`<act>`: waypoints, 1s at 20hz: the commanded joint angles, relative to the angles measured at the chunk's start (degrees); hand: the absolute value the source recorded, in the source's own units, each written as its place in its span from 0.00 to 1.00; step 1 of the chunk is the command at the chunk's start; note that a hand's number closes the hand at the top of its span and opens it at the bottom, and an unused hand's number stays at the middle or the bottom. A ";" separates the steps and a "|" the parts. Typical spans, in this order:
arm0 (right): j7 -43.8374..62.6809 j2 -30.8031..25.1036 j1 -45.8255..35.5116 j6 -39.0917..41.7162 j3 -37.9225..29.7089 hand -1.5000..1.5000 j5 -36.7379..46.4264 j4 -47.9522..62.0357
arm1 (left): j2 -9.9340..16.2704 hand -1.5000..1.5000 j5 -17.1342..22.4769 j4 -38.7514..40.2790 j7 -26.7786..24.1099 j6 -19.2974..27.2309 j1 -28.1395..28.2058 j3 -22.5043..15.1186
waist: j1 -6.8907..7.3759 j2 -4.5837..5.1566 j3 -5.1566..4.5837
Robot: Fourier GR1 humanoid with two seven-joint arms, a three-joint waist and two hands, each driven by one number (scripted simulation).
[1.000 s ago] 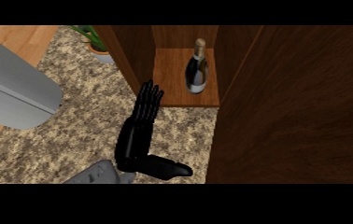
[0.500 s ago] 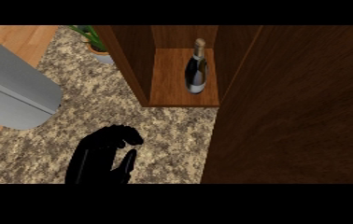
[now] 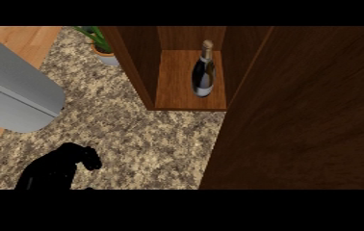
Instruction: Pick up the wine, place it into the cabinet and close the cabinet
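A wine bottle (image 3: 204,73) is standing upright inside the open cabinet (image 3: 190,88), ready for closing. The left hand (image 3: 68,165), fingers curled around nothing, is hovering over the near-left counter (image 3: 142,129), well away from the door (image 3: 298,119).

glossy black robot hand (image 3: 60,170), rounded contours

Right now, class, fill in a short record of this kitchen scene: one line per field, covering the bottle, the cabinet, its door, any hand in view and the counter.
wine bottle: upright on the cabinet floor, toward its right side
cabinet: wooden, front open
door: large wooden panel at the view's right, not closed
left hand: black, low at the view's lower left, fingers curled, holding nothing
right hand: not visible
counter: speckled stone
other items: potted plant; grey object at left
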 commanded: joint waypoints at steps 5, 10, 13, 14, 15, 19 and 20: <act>9.76 4.43 -7.49 -9.86 17.71 1.00 8.48 -3.98 | 9.19 0.00 5.89 -3.72 -4.98 -8.60 12.29 9.66 | 0.70 -0.21 -0.09; 10.15 4.45 -14.65 -17.79 26.64 1.00 13.63 1.38 | 13.15 0.00 9.02 -0.04 -7.11 -15.32 17.68 14.15 | 1.59 -0.40 -0.18; 7.76 4.45 -19.62 -25.28 31.21 1.00 16.98 4.97 | 13.42 0.00 8.91 4.88 -7.94 -19.21 18.65 15.63 | 1.11 -0.32 -0.26; 7.07 4.45 -21.11 -29.25 31.31 1.00 17.46 6.13 | 15.53 0.00 10.25 0.93 -8.01 -18.82 19.94 17.51 | 1.66 -0.39 -0.15; 8.06 4.42 -21.69 -30.61 33.52 1.00 18.99 5.66 | 16.35 0.00 10.96 1.51 -7.54 -19.27 20.78 17.99 | 1.57 -0.62 -0.18; 3.07 4.23 -28.53 -37.35 29.20 1.00 19.79 10.64 | 16.70 0.00 10.25 4.31 -8.01 -22.51 21.16 19.20 | 2.05 -0.24 -0.29; 4.63 4.20 -29.10 -39.05 27.90 1.00 18.95 9.68 | 18.92 0.00 11.86 4.86 -8.45 -24.56 22.96 21.47 | 2.76 -0.33 -0.25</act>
